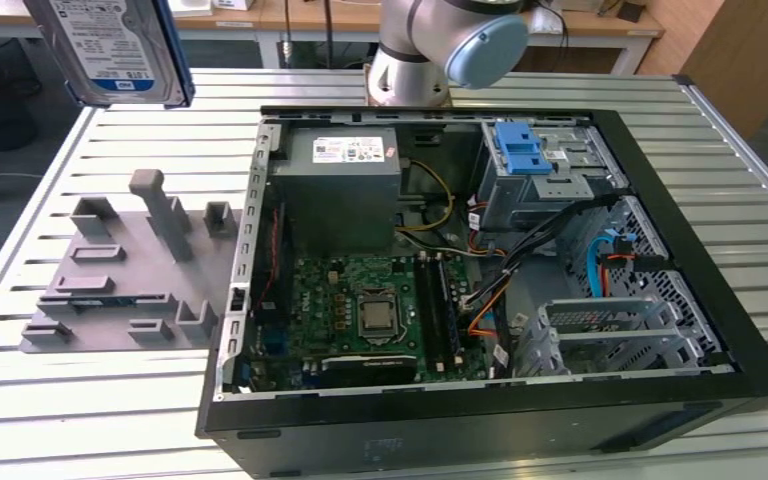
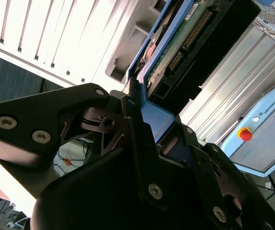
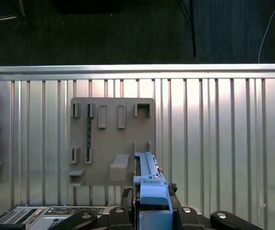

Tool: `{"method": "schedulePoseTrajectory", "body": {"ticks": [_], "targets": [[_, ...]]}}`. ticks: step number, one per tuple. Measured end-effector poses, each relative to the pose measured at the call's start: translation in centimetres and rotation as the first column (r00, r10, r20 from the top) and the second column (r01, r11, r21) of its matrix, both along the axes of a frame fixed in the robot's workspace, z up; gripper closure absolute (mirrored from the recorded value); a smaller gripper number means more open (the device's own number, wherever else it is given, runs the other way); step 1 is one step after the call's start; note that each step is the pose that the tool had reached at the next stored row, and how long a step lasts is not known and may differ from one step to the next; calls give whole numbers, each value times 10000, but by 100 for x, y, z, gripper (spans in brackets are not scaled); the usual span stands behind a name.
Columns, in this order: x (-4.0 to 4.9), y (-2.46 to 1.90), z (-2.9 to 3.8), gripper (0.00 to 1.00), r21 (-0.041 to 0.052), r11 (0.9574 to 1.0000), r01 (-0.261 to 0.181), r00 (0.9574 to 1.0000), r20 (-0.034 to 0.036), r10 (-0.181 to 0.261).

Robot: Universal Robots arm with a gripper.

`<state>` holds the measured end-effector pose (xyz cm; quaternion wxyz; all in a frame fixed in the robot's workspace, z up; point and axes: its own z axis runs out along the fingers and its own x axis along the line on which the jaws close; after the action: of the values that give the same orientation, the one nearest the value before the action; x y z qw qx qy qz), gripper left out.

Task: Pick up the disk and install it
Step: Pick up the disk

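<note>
The disk (image 1: 111, 45), a silver hard drive with a blue-and-white label in a blue plastic carrier, hangs high over the table at the exterior view's far upper left. In the second wrist view its circuit-board underside (image 2: 175, 43) shows, and my gripper (image 2: 149, 108) is shut on the blue carrier's end. In the first wrist view the disk (image 3: 149, 177) stands edge-on between the black fingers (image 3: 127, 196), above the grey fixture plate.
A grey holder fixture (image 1: 124, 270) lies on the slatted metal table (image 1: 131, 420), left of the open computer case (image 1: 704, 300). Inside the case are a silver drive cage with a blue latch (image 1: 531, 160), a grey power supply (image 1: 337, 180) and the motherboard (image 1: 371, 310). The arm's base (image 1: 424, 50) stands behind.
</note>
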<state>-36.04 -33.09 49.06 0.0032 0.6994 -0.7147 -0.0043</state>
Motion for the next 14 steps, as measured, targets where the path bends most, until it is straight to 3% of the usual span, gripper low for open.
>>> {"method": "schedulePoseTrajectory", "body": {"ticks": [14], "targets": [[124,0,0,64,0,10000,0,10000,0,0]]}}
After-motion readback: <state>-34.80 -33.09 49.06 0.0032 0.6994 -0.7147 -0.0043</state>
